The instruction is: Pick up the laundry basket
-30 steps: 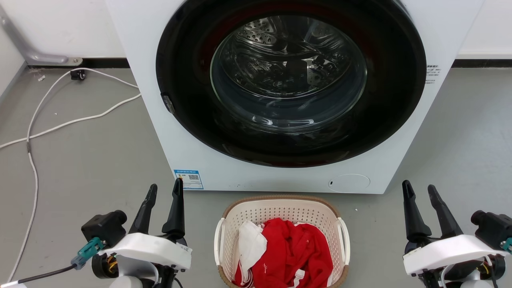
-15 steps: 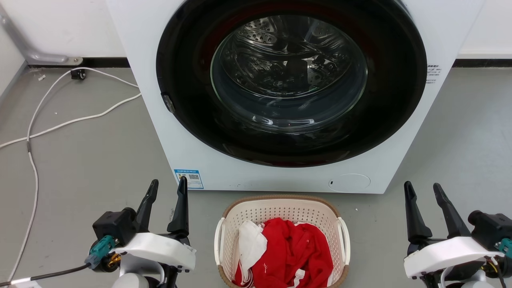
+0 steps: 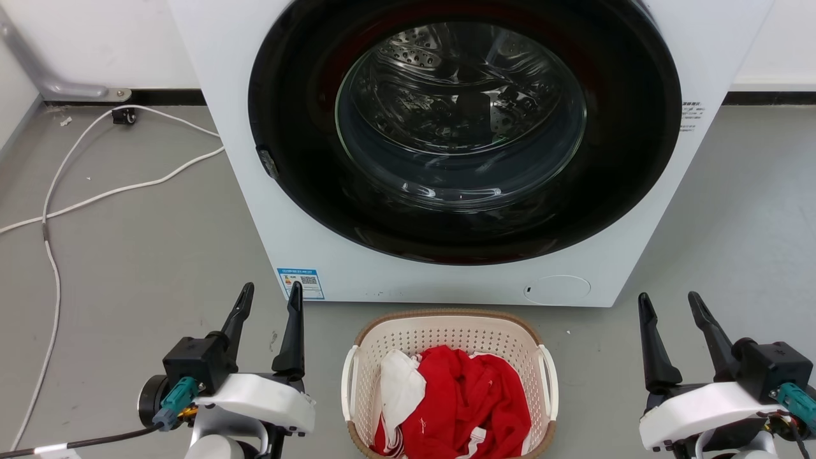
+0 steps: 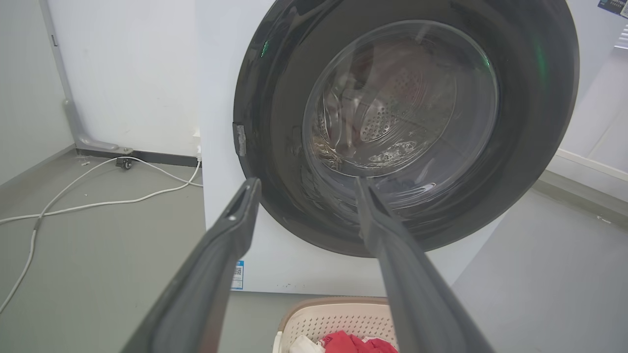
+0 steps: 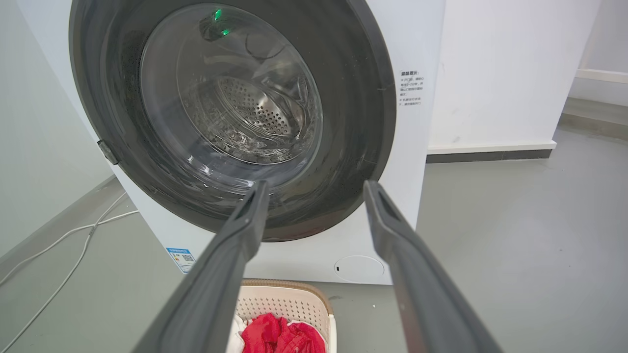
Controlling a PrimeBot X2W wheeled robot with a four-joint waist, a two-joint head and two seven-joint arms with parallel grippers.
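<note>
The laundry basket sits on the grey floor just in front of the washing machine, cream and perforated with a brown rim and white side handles, holding red and white clothes. Its rim shows at the bottom of the left wrist view and the right wrist view. My left gripper hangs open to the basket's left, fingers apart and empty. My right gripper stands open to the basket's right, also empty. Neither touches the basket.
The white washing machine with its dark round glass door stands directly behind the basket. White cables trail over the floor at the left, running to the wall. Bare grey floor lies on both sides of the basket.
Both grippers have turned slightly, staying about where they were. The basket has stayed in place.
</note>
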